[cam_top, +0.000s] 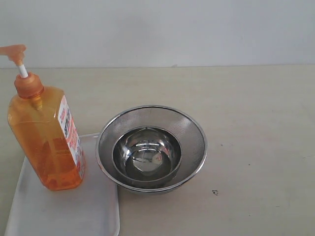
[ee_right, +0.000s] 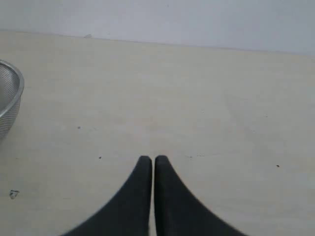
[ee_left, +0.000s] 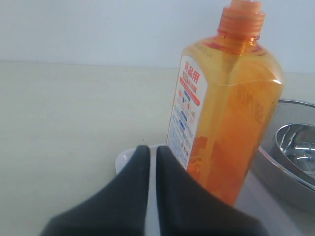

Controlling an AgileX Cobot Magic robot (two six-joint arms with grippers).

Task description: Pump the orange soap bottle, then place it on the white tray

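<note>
The orange soap bottle [cam_top: 45, 140] stands upright on the white tray [cam_top: 69, 211] at the table's front left, its pump head [cam_top: 14, 51] raised on a white stem. In the left wrist view the bottle [ee_left: 231, 113] rises close beside my left gripper [ee_left: 153, 149], whose dark fingers are shut with nothing between them, over the tray's corner [ee_left: 124, 158]. My right gripper [ee_right: 150, 159] is shut and empty over bare table. Neither gripper shows in the exterior view.
A round steel mesh bowl [cam_top: 189, 129] with a smaller steel bowl [cam_top: 147, 155] inside sits right of the tray, its rim touching the tray's edge. The mesh bowl's rim [ee_right: 11, 98] shows in the right wrist view. A small dark speck [cam_top: 215, 192] lies on the table.
</note>
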